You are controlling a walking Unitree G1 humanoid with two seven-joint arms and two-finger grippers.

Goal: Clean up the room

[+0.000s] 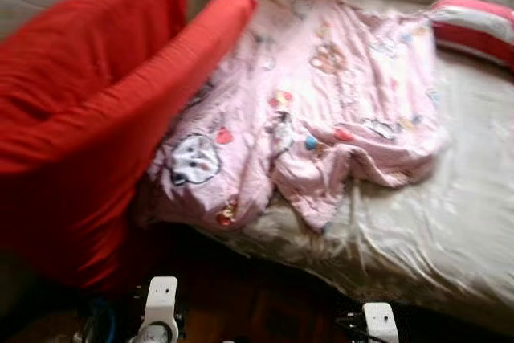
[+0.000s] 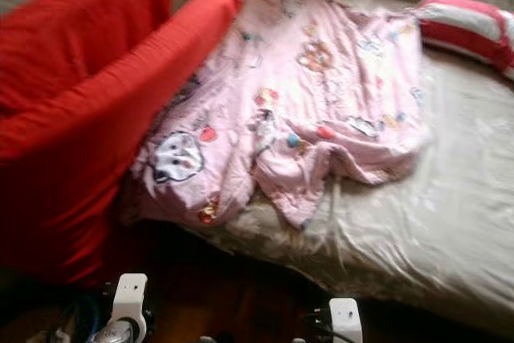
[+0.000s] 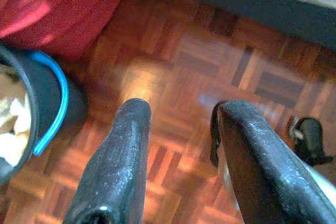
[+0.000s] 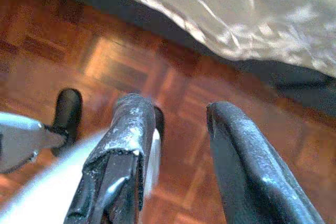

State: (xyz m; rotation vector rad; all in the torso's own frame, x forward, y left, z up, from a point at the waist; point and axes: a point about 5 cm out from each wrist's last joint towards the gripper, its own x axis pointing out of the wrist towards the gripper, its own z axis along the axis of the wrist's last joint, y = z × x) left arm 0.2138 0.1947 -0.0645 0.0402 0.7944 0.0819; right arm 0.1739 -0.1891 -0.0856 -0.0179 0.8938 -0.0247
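A crumpled pink blanket [image 1: 321, 94] with cartoon prints lies across a bed with a beige sheet [image 1: 450, 206]. A red and white striped pillow [image 1: 474, 26] rests at the bed's far right. My left gripper [image 3: 181, 124] hangs open over the parquet floor [image 3: 173, 61], with nothing between its fingers. My right gripper [image 4: 176, 121] is also open and empty, low over the floor beside the bed's edge [image 4: 220, 19]. Both wrists [image 1: 161, 303] [image 1: 377, 319] show at the bottom of the eye views.
A red sofa [image 1: 88, 110] stands at the left, its arm touching the blanket. A dark bucket with a blue handle [image 3: 37, 103] holding pale cloth sits on the floor by the sofa. The eye views are blurred.
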